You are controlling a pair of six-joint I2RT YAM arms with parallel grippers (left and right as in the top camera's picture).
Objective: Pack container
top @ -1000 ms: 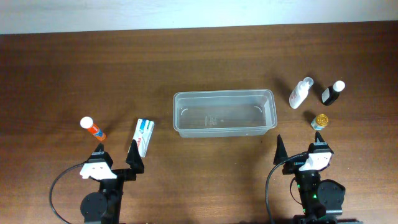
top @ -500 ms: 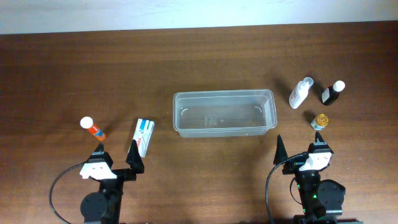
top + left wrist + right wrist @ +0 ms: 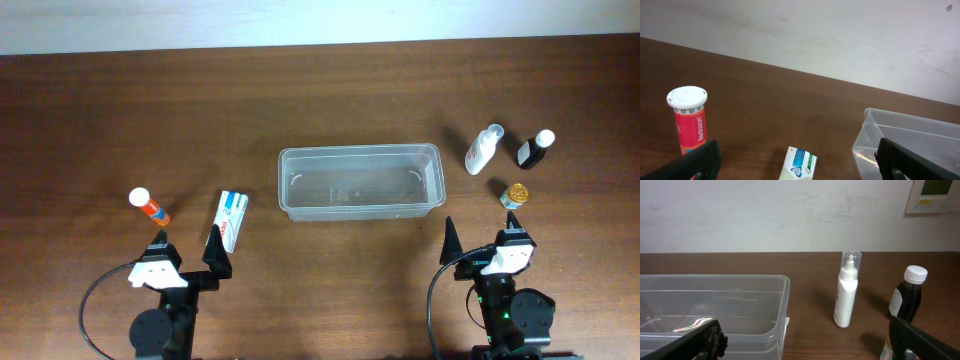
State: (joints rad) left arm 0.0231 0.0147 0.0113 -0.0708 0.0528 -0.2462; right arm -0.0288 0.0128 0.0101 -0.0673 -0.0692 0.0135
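Observation:
The clear plastic container (image 3: pixel 360 181) sits in the middle of the table with nothing in it; its corner shows in the left wrist view (image 3: pixel 910 140) and its right end in the right wrist view (image 3: pixel 715 310). My left gripper (image 3: pixel 188 248) stands open near the front edge, in front of a white and blue box (image 3: pixel 231 218) (image 3: pixel 799 164) and an orange tube with a white cap (image 3: pixel 148 206) (image 3: pixel 689 120). My right gripper (image 3: pixel 482 236) is open too, short of a white spray bottle (image 3: pixel 483 149) (image 3: pixel 847 291), a dark bottle (image 3: pixel 536 149) (image 3: pixel 909 294) and a gold-capped jar (image 3: pixel 515 195).
A pale wall (image 3: pixel 320 20) runs along the table's far edge. Bare brown tabletop (image 3: pixel 340 270) lies between the two arms in front of the container.

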